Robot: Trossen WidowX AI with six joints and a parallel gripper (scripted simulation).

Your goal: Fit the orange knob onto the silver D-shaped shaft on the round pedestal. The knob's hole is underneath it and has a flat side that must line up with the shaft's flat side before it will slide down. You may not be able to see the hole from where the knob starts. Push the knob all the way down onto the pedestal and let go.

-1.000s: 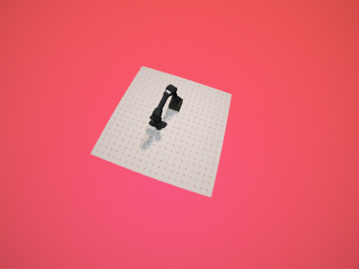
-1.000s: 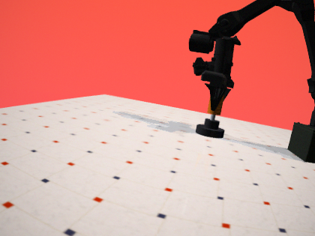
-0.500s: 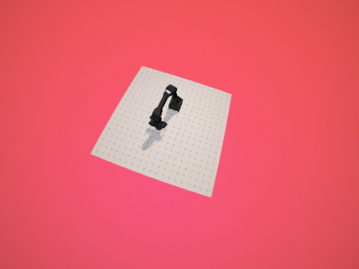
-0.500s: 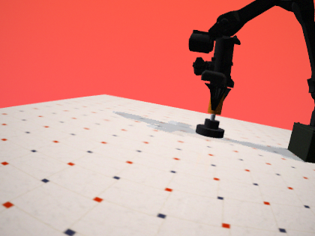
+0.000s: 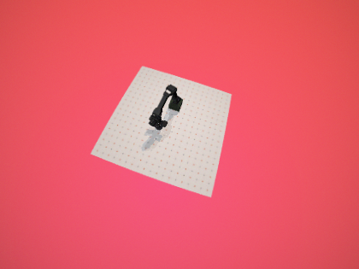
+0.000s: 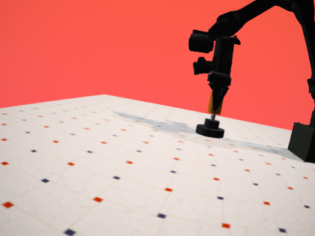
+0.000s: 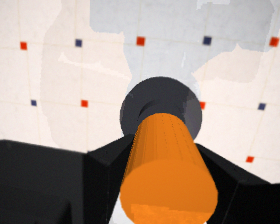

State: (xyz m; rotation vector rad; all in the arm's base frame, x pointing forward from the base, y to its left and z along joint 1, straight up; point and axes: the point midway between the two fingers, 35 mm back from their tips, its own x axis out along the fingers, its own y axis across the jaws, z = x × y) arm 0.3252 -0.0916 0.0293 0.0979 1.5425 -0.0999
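One arm [image 5: 161,103] [image 6: 259,7], black and many-jointed, rises from one dark base block [image 5: 175,104] [image 6: 300,143] and bends over to point its single claw [image 6: 217,109] [image 7: 162,144] downward. The claw's two fingers pinch one orange knob [image 6: 211,103] [image 7: 169,190], one finger on each side of it in the wrist view. That knob is a tall, roughly upright cylinder, and its broad orange top faces the wrist camera.

Below it stands one round pedestal [image 6: 210,129] [image 7: 135,107], dark, built of two stacked round parts: a wide lower disc and a narrower one on top. One silver shaft [image 6: 212,117] comes up from the middle of the pedestal. In the exterior view a short length of the shaft shows between the knob's lower end and the pedestal, so the knob is not down on the pedestal. Whether the shaft's tip is already inside the hole cannot be told, and neither flat side can be made out.

All of this stands on one pale bench [image 5: 192,153] [image 6: 124,186] [image 7: 45,75] marked with many small red and dark blue squares, and the arm casts a grey shadow [image 5: 150,142] [image 6: 169,126] [image 7: 155,55] across it.
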